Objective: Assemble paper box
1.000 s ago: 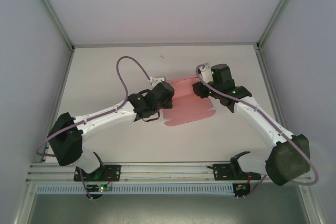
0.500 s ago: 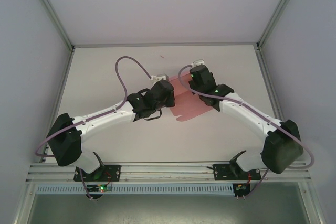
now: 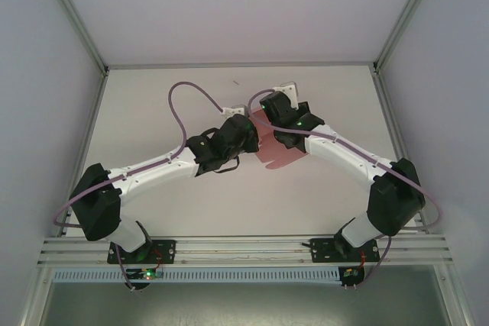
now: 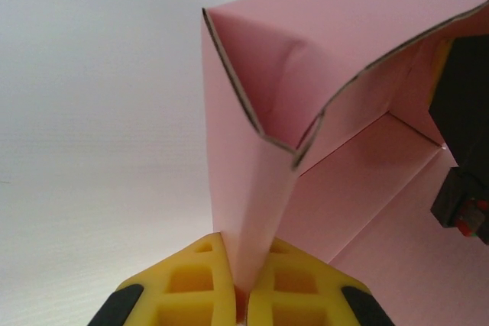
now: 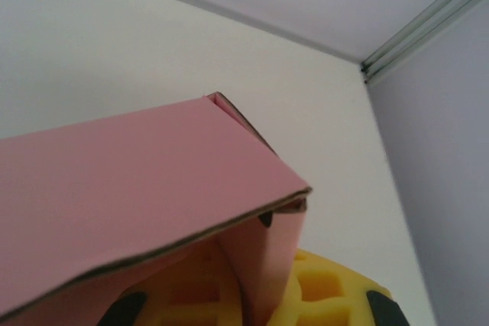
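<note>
left gripper [image 4: 238, 292] was clenched on a folded flap of the pink paper box [image 4: 328, 66]. right gripper [image 5: 263, 295] pinched another wall. box was partly folded, mid table [image 3: 321, 188], between both grippers.

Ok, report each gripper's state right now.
Left gripper: closed on a wall of the paper box.
Right gripper: closed on a flap of the paper box.
</note>
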`<act>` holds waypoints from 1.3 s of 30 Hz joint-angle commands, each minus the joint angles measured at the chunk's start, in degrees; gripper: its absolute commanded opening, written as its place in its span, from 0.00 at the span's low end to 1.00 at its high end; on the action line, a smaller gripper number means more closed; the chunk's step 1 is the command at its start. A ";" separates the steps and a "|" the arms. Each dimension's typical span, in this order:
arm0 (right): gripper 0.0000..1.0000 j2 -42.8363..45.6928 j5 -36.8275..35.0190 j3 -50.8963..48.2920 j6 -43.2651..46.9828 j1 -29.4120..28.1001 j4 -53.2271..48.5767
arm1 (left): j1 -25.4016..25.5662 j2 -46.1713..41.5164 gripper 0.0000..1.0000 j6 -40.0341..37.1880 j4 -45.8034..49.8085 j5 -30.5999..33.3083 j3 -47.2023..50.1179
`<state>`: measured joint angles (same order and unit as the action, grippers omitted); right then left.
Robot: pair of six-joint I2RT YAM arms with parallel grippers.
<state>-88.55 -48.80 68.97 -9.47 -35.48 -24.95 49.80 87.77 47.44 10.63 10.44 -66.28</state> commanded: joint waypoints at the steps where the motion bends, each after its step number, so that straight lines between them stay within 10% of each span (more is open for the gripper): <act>1: 0.00 -7.73 -37.27 1.24 3.56 8.09 -6.50 | 0.99 -5.07 0.00 0.32 7.50 3.18 -1.05; 11: 0.00 -17.32 -39.16 15.30 -35.50 7.40 -47.87 | 1.09 -4.82 0.00 0.11 7.87 3.84 -1.44; 19: 0.00 -18.53 -35.05 16.19 -29.83 5.84 -44.46 | 0.53 -2.28 0.00 -0.96 8.87 3.19 -2.65; 23: 0.00 -6.29 -8.72 2.81 -3.41 7.77 -7.75 | -3.37 -4.79 0.04 0.45 8.03 2.09 1.14; 27: 0.00 5.36 29.45 -7.84 -4.93 12.71 10.75 | -7.60 -8.88 0.27 1.71 6.99 2.23 6.55; 34: 0.00 10.14 48.09 -10.35 -3.90 12.96 16.07 | -16.27 -16.43 0.54 -0.61 -3.15 -9.78 17.99; 39: 0.00 14.47 52.66 -14.76 -0.54 11.98 20.74 | -21.26 -21.78 0.52 -1.75 -11.03 -17.77 24.09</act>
<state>-76.62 -3.31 56.14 -12.91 -22.68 -9.65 30.15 68.99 47.72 7.77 -1.13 -43.77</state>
